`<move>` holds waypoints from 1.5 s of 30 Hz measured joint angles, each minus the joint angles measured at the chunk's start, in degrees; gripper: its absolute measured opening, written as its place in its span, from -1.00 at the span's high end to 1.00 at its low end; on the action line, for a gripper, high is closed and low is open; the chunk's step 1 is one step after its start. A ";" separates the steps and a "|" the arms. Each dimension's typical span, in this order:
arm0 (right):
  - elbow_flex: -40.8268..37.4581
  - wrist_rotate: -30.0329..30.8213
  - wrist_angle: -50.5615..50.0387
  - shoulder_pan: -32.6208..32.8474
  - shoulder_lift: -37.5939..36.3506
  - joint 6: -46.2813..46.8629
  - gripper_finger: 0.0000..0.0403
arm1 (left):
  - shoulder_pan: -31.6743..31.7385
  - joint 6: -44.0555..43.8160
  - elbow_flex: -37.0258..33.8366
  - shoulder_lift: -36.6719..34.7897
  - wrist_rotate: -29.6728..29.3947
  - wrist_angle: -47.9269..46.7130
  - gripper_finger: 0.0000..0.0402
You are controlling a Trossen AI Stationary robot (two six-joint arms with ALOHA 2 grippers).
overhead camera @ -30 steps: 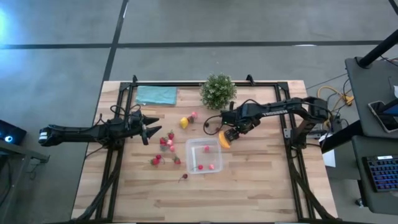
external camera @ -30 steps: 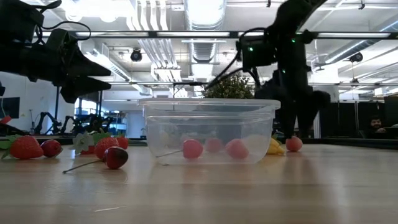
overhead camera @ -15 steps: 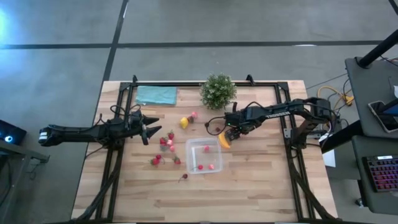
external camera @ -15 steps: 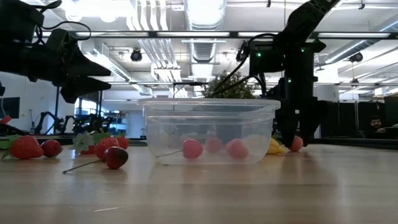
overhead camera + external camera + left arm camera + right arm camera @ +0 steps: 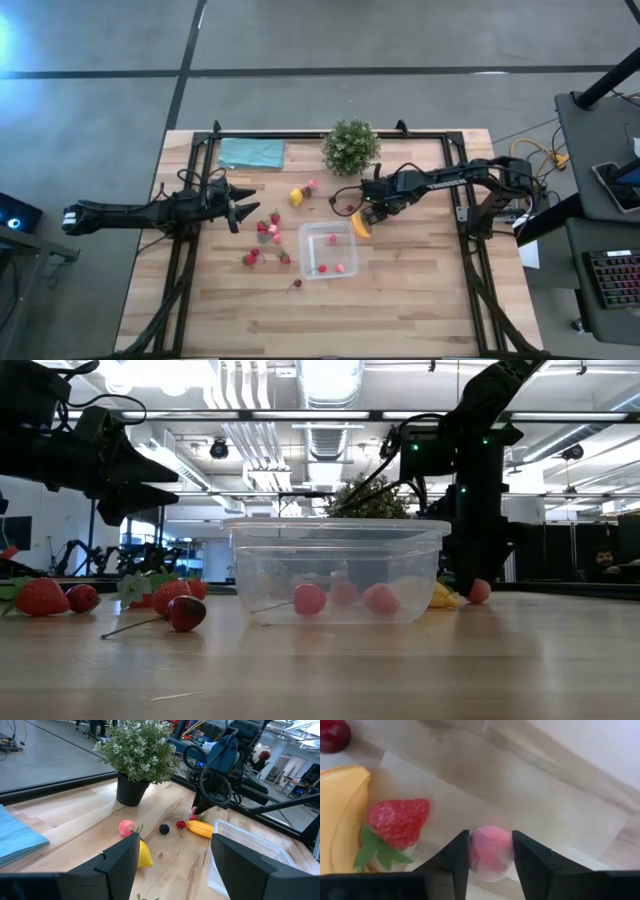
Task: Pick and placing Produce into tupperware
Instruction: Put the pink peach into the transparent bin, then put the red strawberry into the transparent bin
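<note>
On the table [image 5: 420, 300], mid-board, the tupperware [image 5: 328, 249] holds three pink pieces. Just beside its far-right corner, next to the banana [image 5: 361, 225], the right gripper [image 5: 490, 851] has its fingers closed around a pink fruit [image 5: 491, 851]. Likely next: lift, carry over the rim, release. Left gripper [image 5: 238, 213] waits spread, empty, near the strawberries [image 5: 268, 228].

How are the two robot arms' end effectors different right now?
The left end effector hangs open and empty above the table, beside the strawberries. The right end effector is down by the banana, fingers closed around a small pink fruit. Both are dark, two-fingered.
</note>
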 joint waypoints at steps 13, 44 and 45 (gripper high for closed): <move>9.42 -5.58 -0.09 6.00 -8.59 4.55 0.45 | -0.02 -0.01 0.01 0.00 0.00 -0.01 -0.16; 55.40 2.45 -29.12 18.97 18.66 10.64 -0.27 | 0.00 0.00 0.01 -0.02 0.02 -0.01 -0.16; 55.41 2.62 -30.68 18.11 17.92 10.86 -0.28 | -0.02 0.01 0.01 -0.05 0.00 -0.01 -0.16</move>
